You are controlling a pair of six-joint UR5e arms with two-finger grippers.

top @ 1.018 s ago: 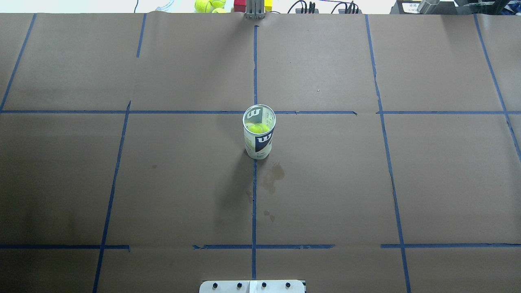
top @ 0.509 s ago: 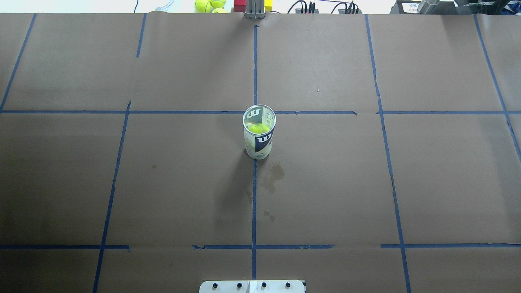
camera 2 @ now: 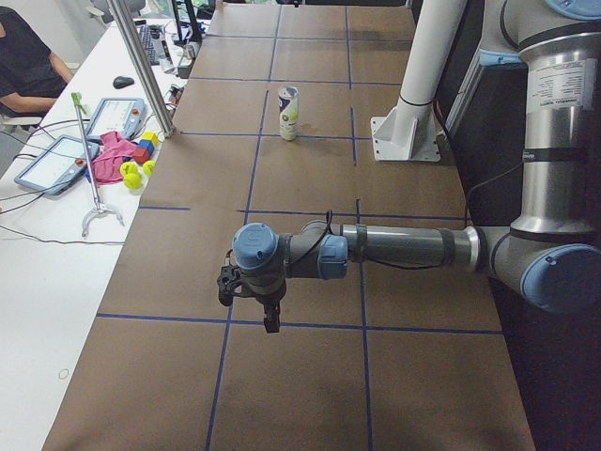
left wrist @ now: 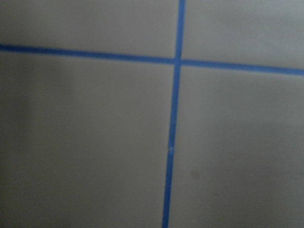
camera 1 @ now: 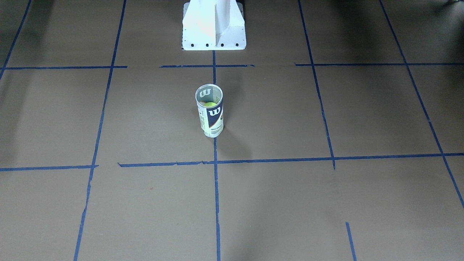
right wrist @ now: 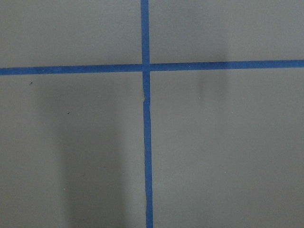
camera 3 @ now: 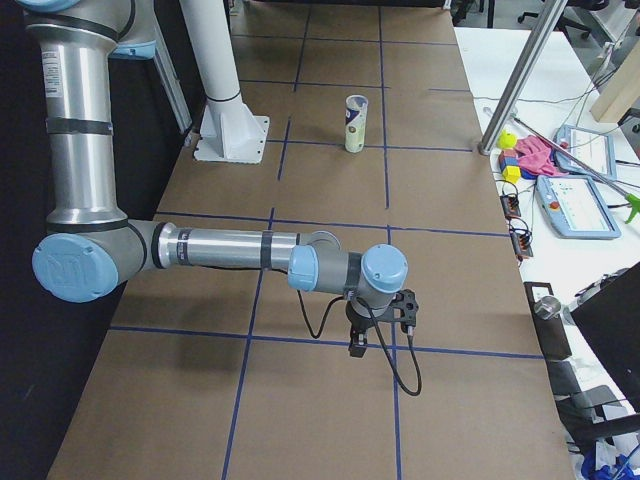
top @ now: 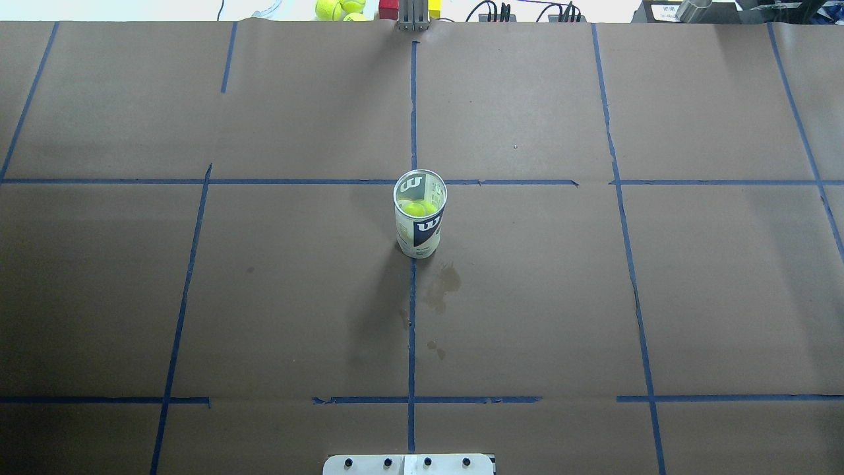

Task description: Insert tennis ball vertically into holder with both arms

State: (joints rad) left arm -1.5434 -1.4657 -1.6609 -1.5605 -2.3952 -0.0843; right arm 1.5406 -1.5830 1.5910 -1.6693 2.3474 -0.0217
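The holder (top: 420,227) stands upright at the table's middle on a blue tape line, its open metal rim up. A tennis ball (top: 417,208) lies inside it, seen through the mouth and also from the front (camera 1: 209,104). The holder (camera 1: 210,117) has no arm near it. My left gripper (camera 2: 269,318) hangs low over the paper far from the holder (camera 2: 288,113), pointing down; it is open. My right gripper (camera 3: 358,343) hangs likewise at the other end, also open. Both wrist views show only brown paper and tape.
The white pedestal base (camera 1: 214,25) stands behind the holder. Spare tennis balls (top: 339,8) and coloured blocks (top: 389,8) lie past the far edge. A side table holds tablets (camera 2: 56,162); a person (camera 2: 23,56) sits there. A metal post (camera 2: 141,66) rises at the edge.
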